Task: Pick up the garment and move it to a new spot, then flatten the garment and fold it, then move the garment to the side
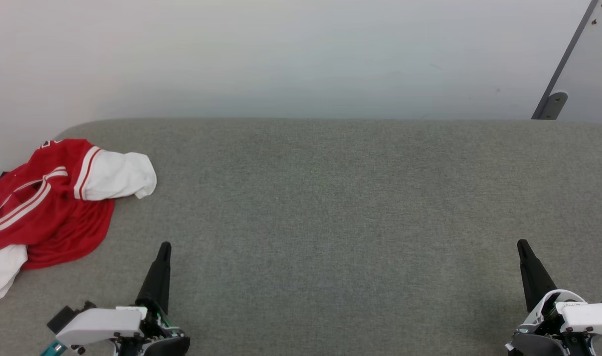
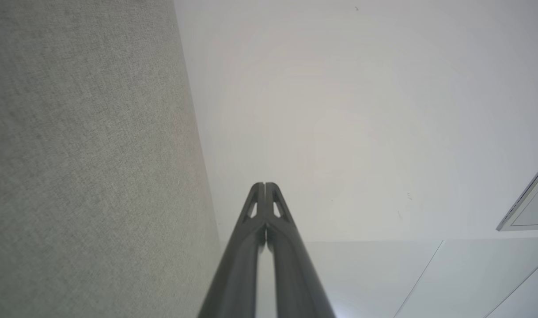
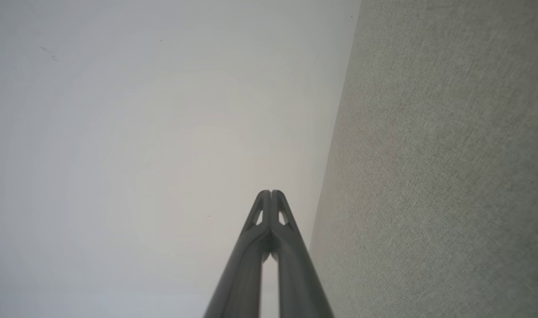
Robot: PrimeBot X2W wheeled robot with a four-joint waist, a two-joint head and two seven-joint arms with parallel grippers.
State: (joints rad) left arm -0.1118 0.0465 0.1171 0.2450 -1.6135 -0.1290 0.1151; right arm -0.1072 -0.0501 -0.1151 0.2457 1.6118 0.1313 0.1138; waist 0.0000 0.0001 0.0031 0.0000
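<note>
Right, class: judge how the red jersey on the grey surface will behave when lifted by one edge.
Probably floppy: the jersey lies crumpled in soft folds, so it should drape rather than hold shape. Likely light for its size: the cloth looks thin. Pushed, it may bunch up, since the grey surface looks textured.

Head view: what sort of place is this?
Probably an indoor lab or test bay rather than a home: a grey fabric-covered table against a bare white wall, a metal strut with a bracket at the right, and a crumpled garment at the table's left end.
</note>
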